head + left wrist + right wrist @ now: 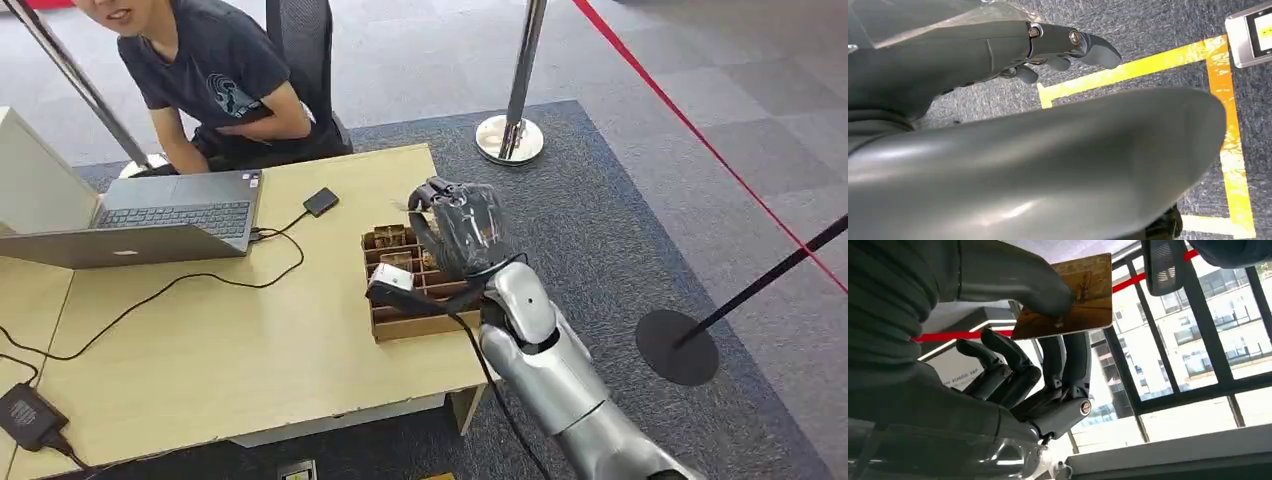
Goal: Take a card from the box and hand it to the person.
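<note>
My right hand (462, 225) is raised above the brown cardboard box (400, 325), which has several compartments and stands at the table's right edge. In the right wrist view the thumb and fingers (1068, 355) pinch a brown card (1073, 295) with a dark drawing on it, lifted clear of the box. The person (215, 80) in a dark T-shirt sits at the far side of the table, left of the hand, arms folded near the body. My left hand (998, 50) hangs over the carpet, fingers loosely extended and holding nothing.
An open laptop (160, 225) with a cable and a small black device (321, 201) lie on the wooden table (200, 340). A white-and-black object (390, 283) sits on the box. Stanchion bases (510, 140) (677, 347) stand on the carpet to the right.
</note>
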{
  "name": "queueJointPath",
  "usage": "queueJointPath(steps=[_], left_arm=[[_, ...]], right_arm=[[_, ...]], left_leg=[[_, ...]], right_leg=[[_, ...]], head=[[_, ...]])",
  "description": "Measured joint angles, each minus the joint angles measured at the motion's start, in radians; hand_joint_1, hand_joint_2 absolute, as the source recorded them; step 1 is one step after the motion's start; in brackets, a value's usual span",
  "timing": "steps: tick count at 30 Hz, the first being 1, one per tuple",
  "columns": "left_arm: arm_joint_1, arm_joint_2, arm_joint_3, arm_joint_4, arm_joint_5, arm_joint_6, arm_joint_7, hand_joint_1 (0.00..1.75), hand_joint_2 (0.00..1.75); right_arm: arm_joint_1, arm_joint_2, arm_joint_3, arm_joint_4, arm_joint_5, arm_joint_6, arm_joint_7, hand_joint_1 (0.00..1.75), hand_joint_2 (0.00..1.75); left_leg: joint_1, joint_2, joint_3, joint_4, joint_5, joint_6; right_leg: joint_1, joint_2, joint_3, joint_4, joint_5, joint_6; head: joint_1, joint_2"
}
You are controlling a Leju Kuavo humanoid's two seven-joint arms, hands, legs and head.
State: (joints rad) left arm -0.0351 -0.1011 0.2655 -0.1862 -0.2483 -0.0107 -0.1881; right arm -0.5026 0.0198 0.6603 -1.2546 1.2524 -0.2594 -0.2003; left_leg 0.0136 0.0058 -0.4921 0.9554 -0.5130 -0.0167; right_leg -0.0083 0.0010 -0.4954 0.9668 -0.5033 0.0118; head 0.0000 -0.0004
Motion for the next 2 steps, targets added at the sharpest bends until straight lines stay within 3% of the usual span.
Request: queueJointPath(steps=[2], left_arm=[[0.000,-0.001,0.000,0.000,-0.005,-0.001,0.000,0.00,0.00]], right_arm=[[-0.015,0.014,0.000,0.028,-0.002,-0.004,0.001,1.75,1.75]], left_leg=[[0.000,0.000,0.000,0.000,0.000,0.000]], right_leg=[[0.000,0.000,0.000,0.000,0.000,0.000]], head=[[0.000,0.000]])
